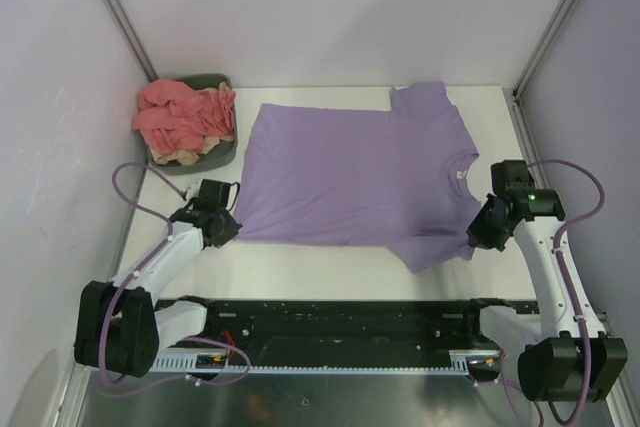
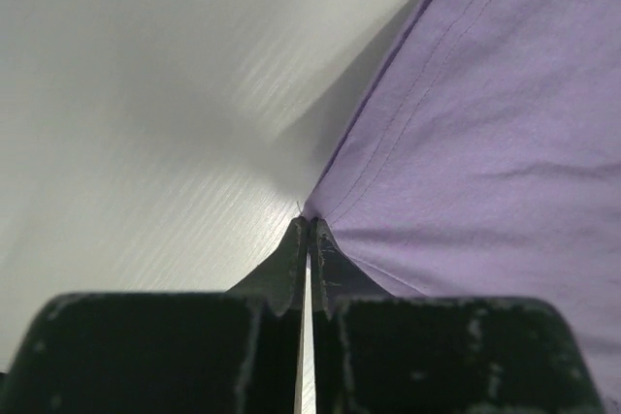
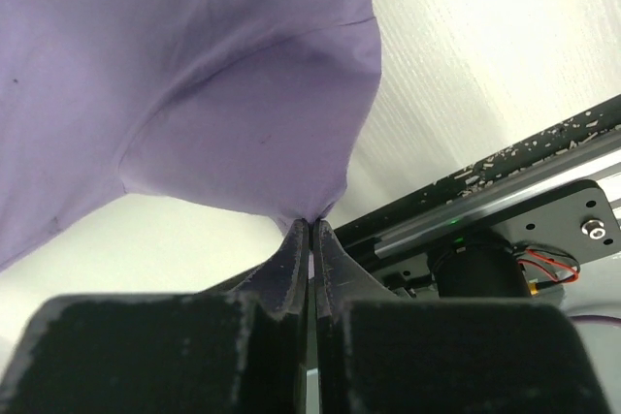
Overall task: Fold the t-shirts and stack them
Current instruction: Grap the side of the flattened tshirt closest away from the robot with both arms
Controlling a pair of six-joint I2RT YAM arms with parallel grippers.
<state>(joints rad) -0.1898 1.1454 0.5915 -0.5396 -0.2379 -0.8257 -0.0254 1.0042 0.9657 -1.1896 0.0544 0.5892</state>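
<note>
A lavender t-shirt (image 1: 360, 172) lies spread flat on the white table, its neck toward the right. My left gripper (image 1: 226, 227) is shut on the shirt's near-left hem corner (image 2: 320, 210). My right gripper (image 1: 478, 237) is shut on the edge of the near sleeve (image 3: 310, 210), lifting it slightly off the table. The cloth fills the upper part of the right wrist view (image 3: 194, 75) and the right side of the left wrist view (image 2: 485, 123). A salmon-pink t-shirt (image 1: 185, 115) lies crumpled over a tan one (image 1: 180, 157) in the bin.
A dark grey-green bin (image 1: 222, 147) stands at the back left of the table. White walls enclose the back and sides. A black rail (image 1: 340, 322) with the arm bases runs along the near edge, also in the right wrist view (image 3: 505, 191).
</note>
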